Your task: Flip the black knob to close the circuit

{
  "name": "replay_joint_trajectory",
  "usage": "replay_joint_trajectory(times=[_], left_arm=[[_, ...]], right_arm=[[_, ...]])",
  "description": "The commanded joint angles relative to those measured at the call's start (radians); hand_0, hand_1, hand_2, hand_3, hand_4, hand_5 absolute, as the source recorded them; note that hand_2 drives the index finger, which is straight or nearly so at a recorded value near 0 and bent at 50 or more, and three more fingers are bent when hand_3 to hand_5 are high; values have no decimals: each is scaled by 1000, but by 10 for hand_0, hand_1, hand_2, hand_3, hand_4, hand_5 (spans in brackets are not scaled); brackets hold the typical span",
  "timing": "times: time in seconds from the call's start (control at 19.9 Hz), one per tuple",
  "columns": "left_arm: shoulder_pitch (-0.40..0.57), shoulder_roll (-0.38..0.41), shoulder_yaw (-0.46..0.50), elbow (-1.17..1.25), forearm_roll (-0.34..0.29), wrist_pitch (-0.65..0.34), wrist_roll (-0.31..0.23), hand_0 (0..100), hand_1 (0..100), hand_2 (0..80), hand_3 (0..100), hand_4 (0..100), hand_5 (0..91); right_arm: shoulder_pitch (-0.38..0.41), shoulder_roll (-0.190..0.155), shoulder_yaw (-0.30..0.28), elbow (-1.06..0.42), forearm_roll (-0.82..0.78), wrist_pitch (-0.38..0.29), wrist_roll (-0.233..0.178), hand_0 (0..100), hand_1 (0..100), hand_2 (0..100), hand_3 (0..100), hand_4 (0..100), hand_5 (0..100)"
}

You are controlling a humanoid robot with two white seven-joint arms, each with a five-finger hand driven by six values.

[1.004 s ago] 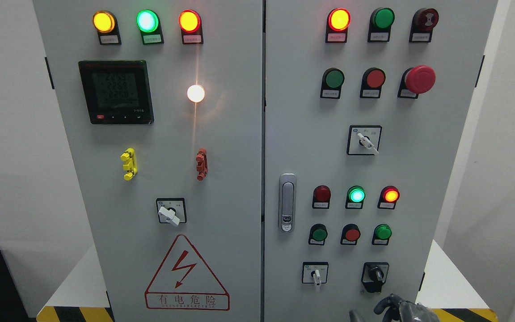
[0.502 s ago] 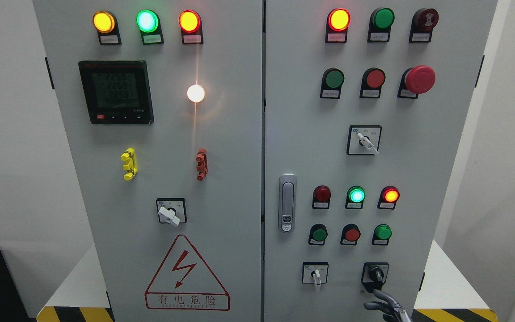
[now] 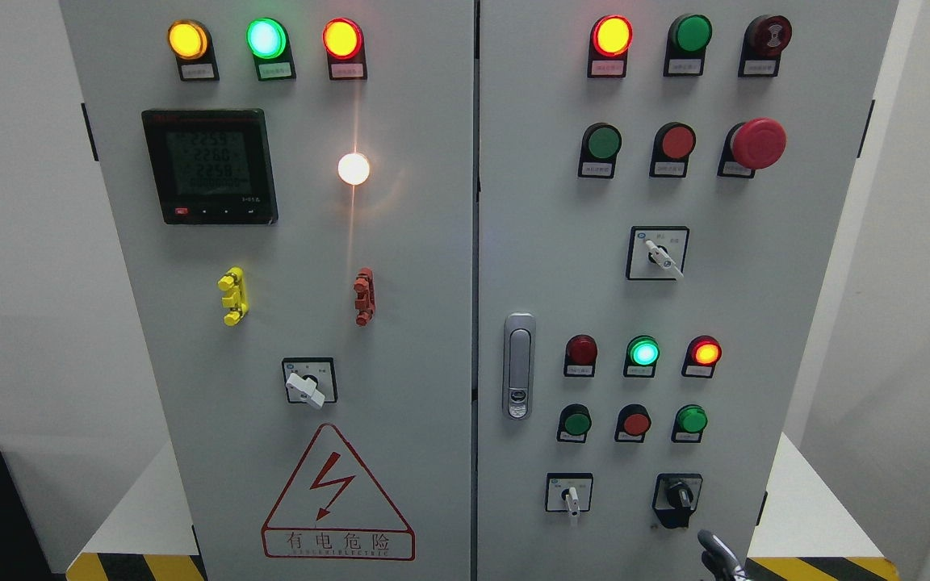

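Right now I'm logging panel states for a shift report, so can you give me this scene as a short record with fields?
target: black knob, lower right of the right cabinet door
robot hand: right robot hand, only a tip shows at the bottom edge, below and right of the knob, apart from it
left arm: out of view
neighbouring switch: white selector to the knob's left
lit lamps above: green lamp, red lamp
emergency stop: red mushroom button, upper right
left door: meter display on
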Motion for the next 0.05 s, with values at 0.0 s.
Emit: replay_joint_trajectory(times=[0.0], left_arm=[[0,0,0,0,0,0,1,120,556,0,0,0,0]], right_arm=[[14,-1,-35,-8,-48,12,29,0,0,0,0,0,0]])
